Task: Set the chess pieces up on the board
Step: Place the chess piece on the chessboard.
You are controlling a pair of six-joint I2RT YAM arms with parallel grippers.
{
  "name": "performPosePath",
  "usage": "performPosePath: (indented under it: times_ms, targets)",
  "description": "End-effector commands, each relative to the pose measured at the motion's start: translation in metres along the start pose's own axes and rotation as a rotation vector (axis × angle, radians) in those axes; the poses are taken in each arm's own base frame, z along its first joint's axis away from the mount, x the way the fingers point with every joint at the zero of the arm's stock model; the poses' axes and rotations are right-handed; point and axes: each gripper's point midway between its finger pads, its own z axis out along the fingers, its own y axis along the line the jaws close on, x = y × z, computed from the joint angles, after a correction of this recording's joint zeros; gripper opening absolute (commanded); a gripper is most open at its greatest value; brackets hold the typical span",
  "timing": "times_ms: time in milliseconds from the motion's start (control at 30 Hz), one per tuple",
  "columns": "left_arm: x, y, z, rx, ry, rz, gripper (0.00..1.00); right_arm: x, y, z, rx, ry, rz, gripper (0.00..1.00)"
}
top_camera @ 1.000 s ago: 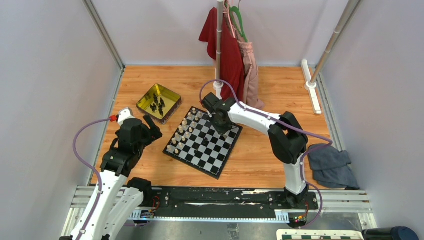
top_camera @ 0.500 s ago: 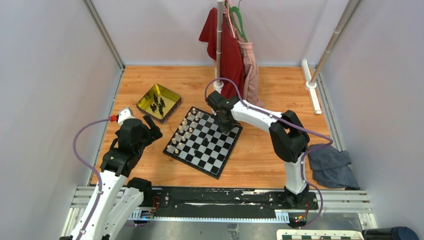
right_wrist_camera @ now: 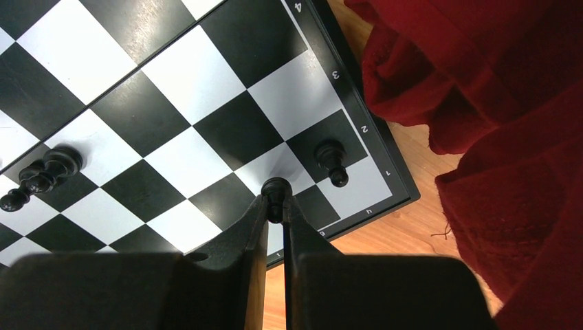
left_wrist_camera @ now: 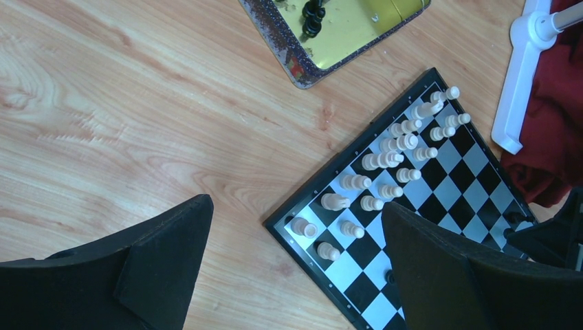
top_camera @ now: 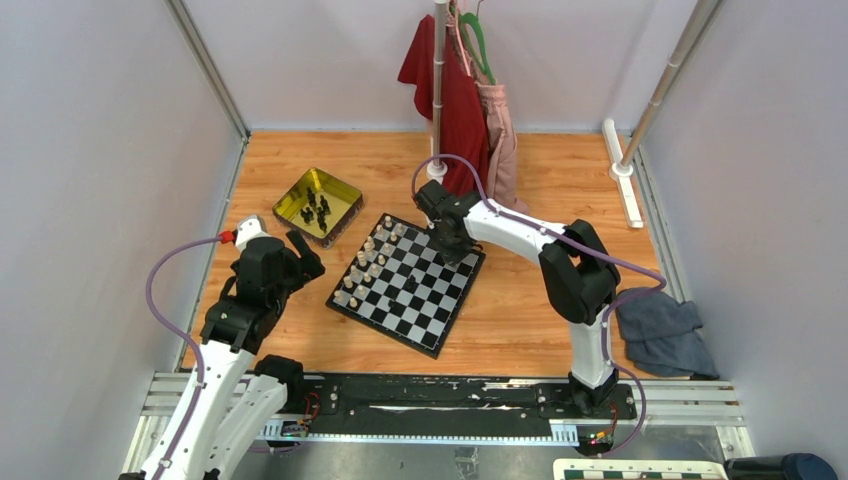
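the chess pieces (top_camera: 315, 208) lie partly in the gold tin (top_camera: 347, 193) at left, the left gripper (left_wrist_camera: 295, 212) spread wide over the worktop (left_wrist_camera: 137, 124) beside the board (top_camera: 405, 300), the right gripper (right_wrist_camera: 275, 206) pinching one black piece (right_wrist_camera: 276, 188) at its right corner.

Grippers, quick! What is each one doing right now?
Left gripper: open, holding nothing.
Right gripper: closed on a black chess piece over the board's corner.
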Motion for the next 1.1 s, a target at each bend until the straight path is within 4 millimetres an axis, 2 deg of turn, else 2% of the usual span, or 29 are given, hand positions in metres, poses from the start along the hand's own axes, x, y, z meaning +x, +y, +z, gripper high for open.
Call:
performPosePath:
  times_ms: [0, 433, 633, 767, 1067]
  targets:
    - [0.008, 0.003, 0.002, -0.008, 0.025, 0.007, 1.0, 0.01, -0.001, 0.006, -0.006, 0.038, 0.008, 0.12]
    - [0.009, 0.002, 0.001, 0.0, 0.027, 0.006, 1.0, 0.014, -0.002, 0.011, -0.001, 0.047, 0.0, 0.25]
    - [0.008, 0.001, 0.0, 0.003, 0.025, 0.005, 1.0, 0.013, -0.002, 0.01, -0.005, 0.04, 0.002, 0.28]
    - [0.008, 0.001, -0.001, 0.007, 0.025, 0.003, 1.0, 0.009, -0.002, 0.003, -0.009, 0.021, 0.004, 0.29]
    - [0.01, 0.002, -0.001, 0.008, 0.028, -0.003, 1.0, 0.0, -0.001, -0.026, 0.006, -0.032, -0.021, 0.33]
